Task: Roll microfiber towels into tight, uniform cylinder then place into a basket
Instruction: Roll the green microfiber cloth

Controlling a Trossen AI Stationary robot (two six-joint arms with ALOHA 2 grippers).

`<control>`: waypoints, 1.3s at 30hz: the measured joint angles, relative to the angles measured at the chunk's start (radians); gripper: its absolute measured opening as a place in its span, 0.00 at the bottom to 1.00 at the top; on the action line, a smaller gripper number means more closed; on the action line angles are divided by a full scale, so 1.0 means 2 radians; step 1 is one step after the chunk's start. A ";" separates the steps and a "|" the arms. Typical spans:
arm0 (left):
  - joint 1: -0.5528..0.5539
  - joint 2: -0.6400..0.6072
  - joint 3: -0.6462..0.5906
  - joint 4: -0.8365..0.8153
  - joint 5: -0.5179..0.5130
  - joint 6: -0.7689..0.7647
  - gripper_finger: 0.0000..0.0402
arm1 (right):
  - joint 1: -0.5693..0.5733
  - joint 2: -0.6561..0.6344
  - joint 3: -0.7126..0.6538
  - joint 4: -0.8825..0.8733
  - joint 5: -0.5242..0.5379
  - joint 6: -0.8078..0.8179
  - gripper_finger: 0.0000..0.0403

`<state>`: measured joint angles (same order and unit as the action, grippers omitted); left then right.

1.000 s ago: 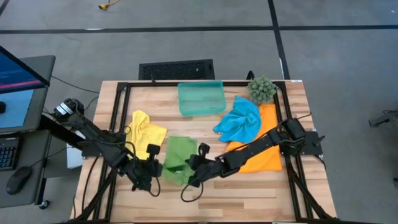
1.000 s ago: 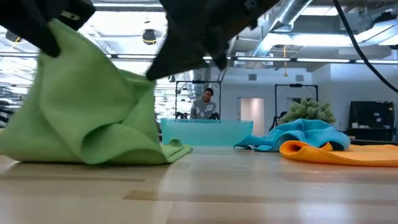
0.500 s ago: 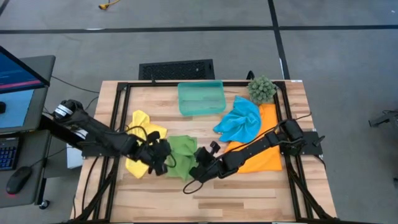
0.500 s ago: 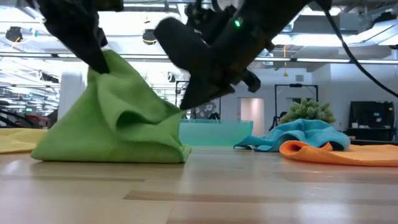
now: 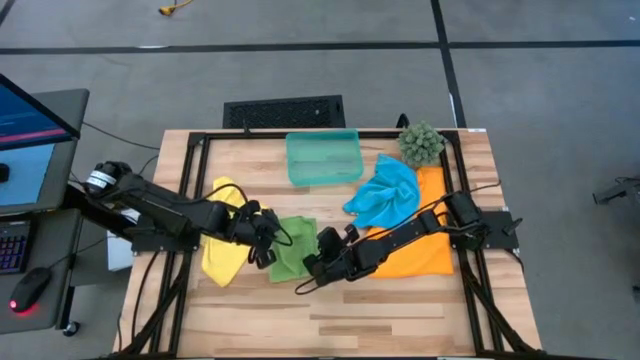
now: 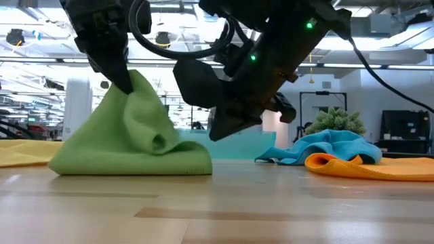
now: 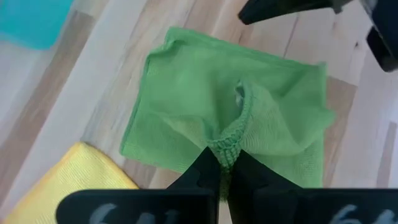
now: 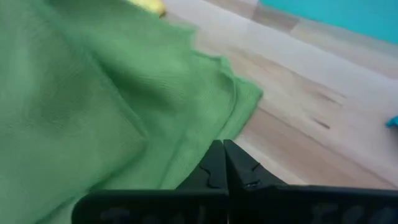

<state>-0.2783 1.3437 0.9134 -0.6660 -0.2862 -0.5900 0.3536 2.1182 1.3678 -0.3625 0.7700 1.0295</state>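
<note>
Progress: none rolled, teal plastic basket (image 5: 323,158) empty | left gripper (image 7: 223,169) pinches crumpled green microfiber towel (image 5: 292,246) | right gripper (image 8: 222,163) jaws pressed together, empty.

One camera hangs overhead looking straight down on the whole pale wooden slatted table (image 5: 400,305), while another sits at tabletop level, looking across toward the room behind. The two wrist cameras look from close by, and all four share the crumpled bright green microfiber cloth (image 5: 293,247) (image 6: 135,146) (image 7: 249,118) (image 8: 93,106), just left of the table's middle, toward 7 o'clock from overhead.
</note>
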 joint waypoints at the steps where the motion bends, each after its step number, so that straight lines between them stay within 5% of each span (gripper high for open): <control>1: 0.003 0.000 0.000 0.000 0.002 0.007 0.00 | -0.001 0.000 0.000 0.000 0.003 -0.001 0.00; 15: 0.043 0.000 -0.016 0.004 -0.016 0.063 0.02 | -0.001 -0.014 0.000 -0.021 0.013 -0.071 0.01; 23: 0.024 0.000 -0.017 0.054 0.009 0.185 0.07 | 0.004 -0.062 0.000 -0.125 0.036 -0.129 0.02; 28: 0.008 0.000 -0.016 0.111 0.006 0.301 0.07 | 0.024 -0.086 0.000 -0.217 0.084 -0.084 0.01; 39: -0.074 0.000 -0.012 0.195 0.021 0.418 0.07 | 0.046 -0.093 0.000 -0.343 0.126 0.056 0.02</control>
<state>-0.4264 1.3434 0.8891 -0.2754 -0.2433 0.2458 0.4461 1.9327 1.3670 -1.0491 1.0225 1.1421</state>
